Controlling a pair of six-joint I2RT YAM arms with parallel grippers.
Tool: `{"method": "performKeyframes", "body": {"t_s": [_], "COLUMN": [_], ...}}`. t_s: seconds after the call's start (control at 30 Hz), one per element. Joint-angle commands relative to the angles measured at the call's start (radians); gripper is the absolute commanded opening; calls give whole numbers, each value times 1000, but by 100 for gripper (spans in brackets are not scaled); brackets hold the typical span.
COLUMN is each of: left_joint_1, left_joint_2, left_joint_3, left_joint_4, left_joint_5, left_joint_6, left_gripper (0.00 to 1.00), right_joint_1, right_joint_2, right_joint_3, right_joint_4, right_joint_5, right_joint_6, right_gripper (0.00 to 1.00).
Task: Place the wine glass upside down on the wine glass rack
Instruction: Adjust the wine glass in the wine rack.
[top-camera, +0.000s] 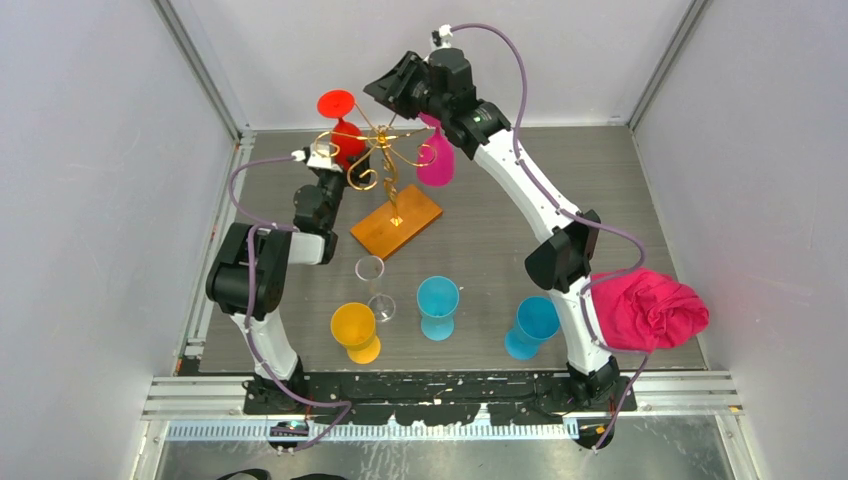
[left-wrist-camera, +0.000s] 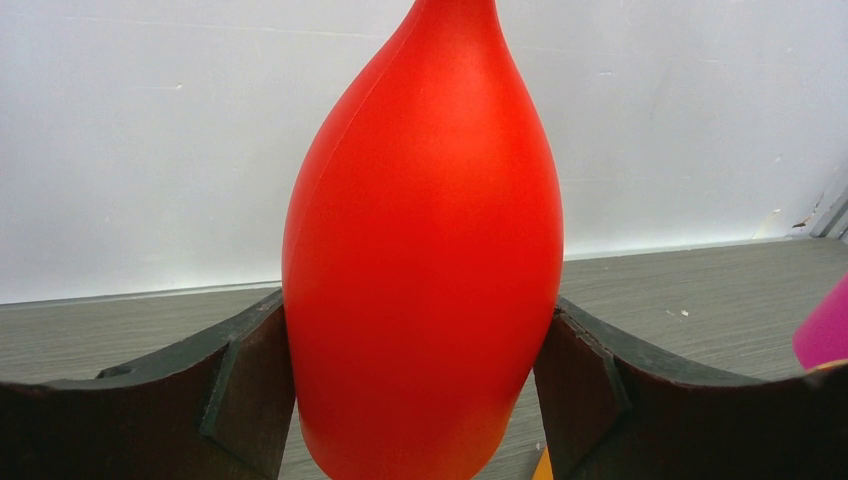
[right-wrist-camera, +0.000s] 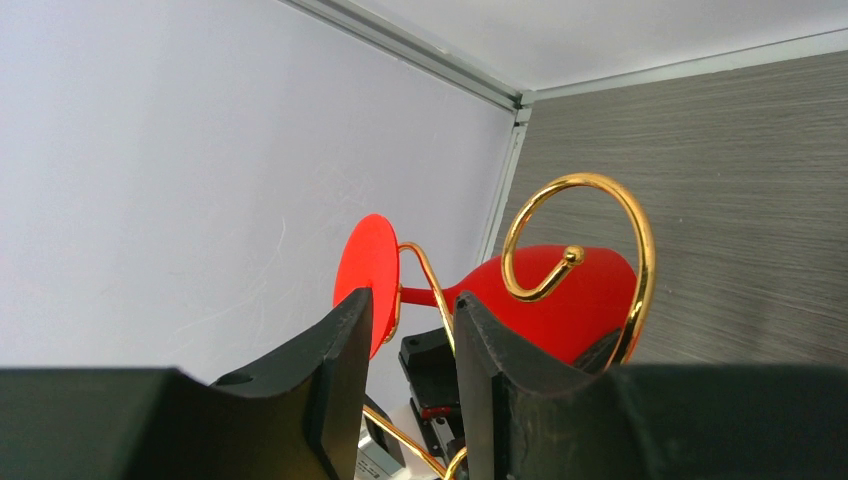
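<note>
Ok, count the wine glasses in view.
6: the red glass and pink glass are upside down at the rack; the clear glass, yellow glass, middle blue glass and right blue glass stand on the table nearer the arms.

Enclosure interior. Plain pale walls (top-camera: 90, 200) close three sides, meeting at slanted aluminium corner posts (top-camera: 205, 70). The surface (top-camera: 480, 240) is grey with a fine wood-like grain, and a metal rail (top-camera: 700, 395) edges its near side. Lighting appears even and diffuse, with soft shadows.
</note>
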Motion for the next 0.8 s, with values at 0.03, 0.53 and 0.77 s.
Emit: {"method": "performKeyframes", "body": {"t_s": [0.03, 0.53, 0.77], "left_joint_1": [-17, -36, -39], "left_joint_2": [-70, -92, -82], "left_joint_3": [-18, -66, -80], "left_joint_4": [89, 89, 89], "left_joint_5": [-47, -90, -111], "left_joint_6": [8, 3, -3], "left_gripper": [76, 81, 87], "right_joint_1": [5, 7, 6], "right_joint_2": [-106, -164, -173], "right_joint_3": [-29, -103, -102], "right_joint_4": [59, 82, 80], "right_joint_5": [14, 14, 10], "right_joint_6": [-20, -29, -35], "right_gripper": [42, 43, 44]}}
